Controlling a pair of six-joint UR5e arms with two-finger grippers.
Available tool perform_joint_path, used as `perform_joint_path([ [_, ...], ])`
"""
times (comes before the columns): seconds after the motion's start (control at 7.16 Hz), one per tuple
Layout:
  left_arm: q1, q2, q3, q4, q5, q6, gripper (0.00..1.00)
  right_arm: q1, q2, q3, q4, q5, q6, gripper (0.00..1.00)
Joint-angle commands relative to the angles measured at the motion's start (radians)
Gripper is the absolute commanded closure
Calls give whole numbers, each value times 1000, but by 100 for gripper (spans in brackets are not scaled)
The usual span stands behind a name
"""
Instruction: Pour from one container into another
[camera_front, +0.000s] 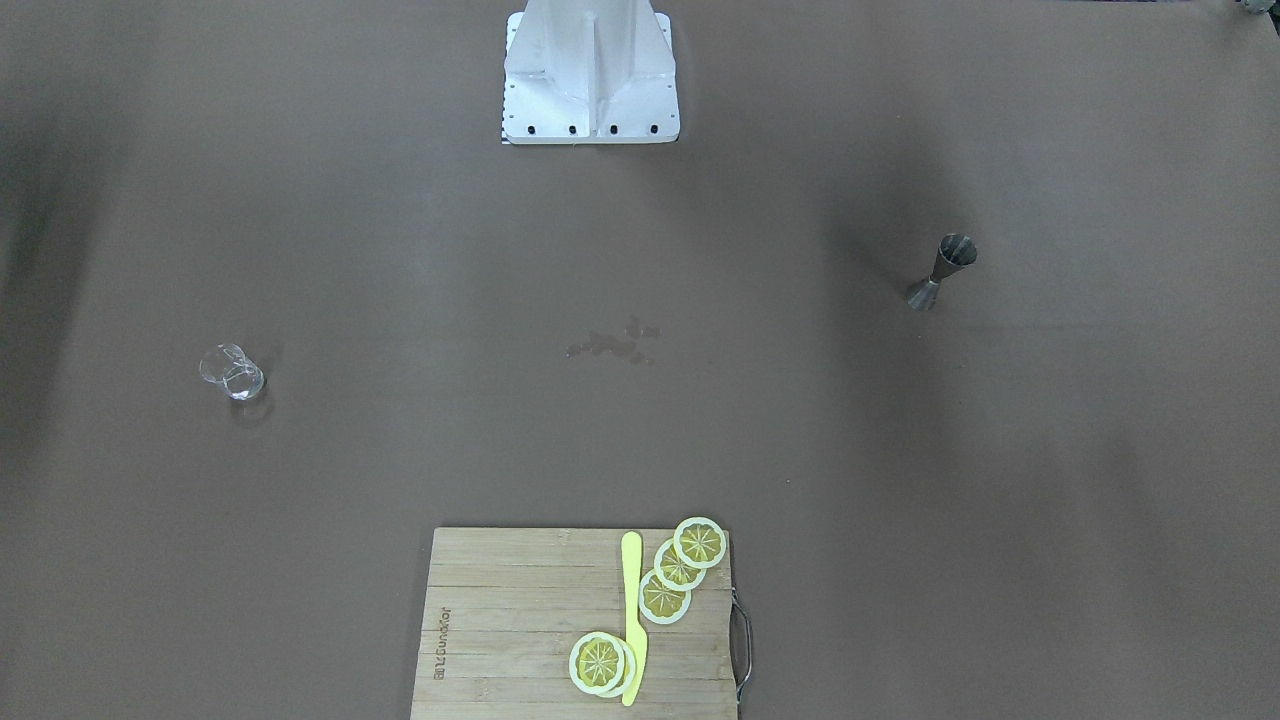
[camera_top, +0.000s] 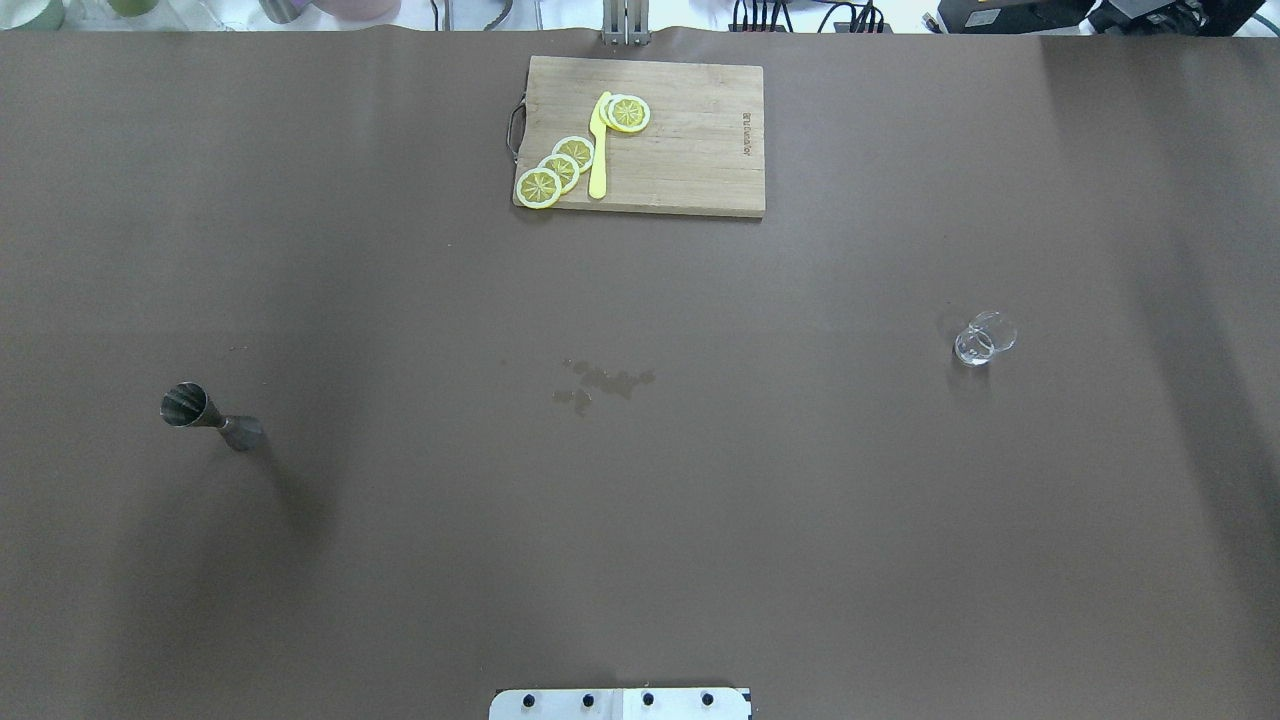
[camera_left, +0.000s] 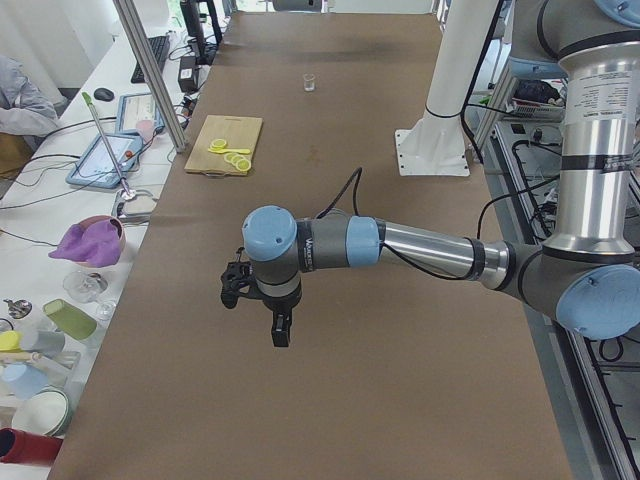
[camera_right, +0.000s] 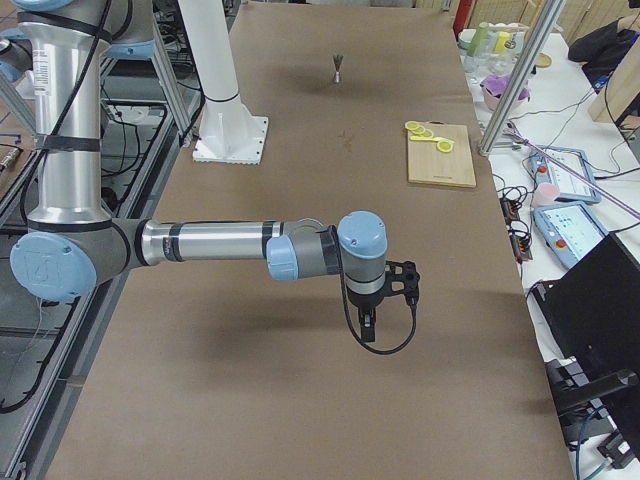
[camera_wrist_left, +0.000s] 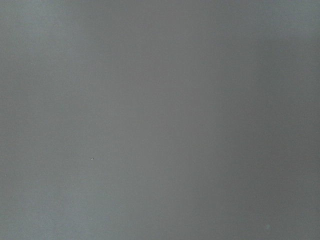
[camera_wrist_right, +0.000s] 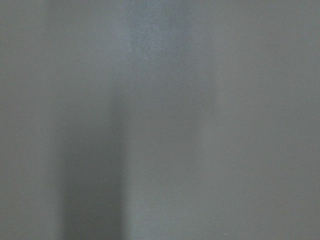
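A steel jigger stands upright on the brown table, on my left side, also seen as the jigger and far off as the jigger. A small clear glass stands on my right side, the same glass and glass. My left gripper hangs over the table's left end, far from the jigger; my right gripper hangs over the right end, far from the glass. Both show only in side views, so I cannot tell open or shut. The wrist views show only bare table.
A wooden cutting board at the far edge carries lemon slices and a yellow knife. A small wet patch marks the table's middle. The robot's white base stands at the near edge.
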Motion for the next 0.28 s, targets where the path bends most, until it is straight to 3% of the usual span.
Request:
perform_joint_path([
  [0.0, 1, -1, 5, -4, 3, 0, 1, -5, 1, -1, -1, -1, 0, 0],
  [0.14, 1, -1, 5, -6, 5, 0, 1, -6, 0, -1, -1, -1, 0, 0],
])
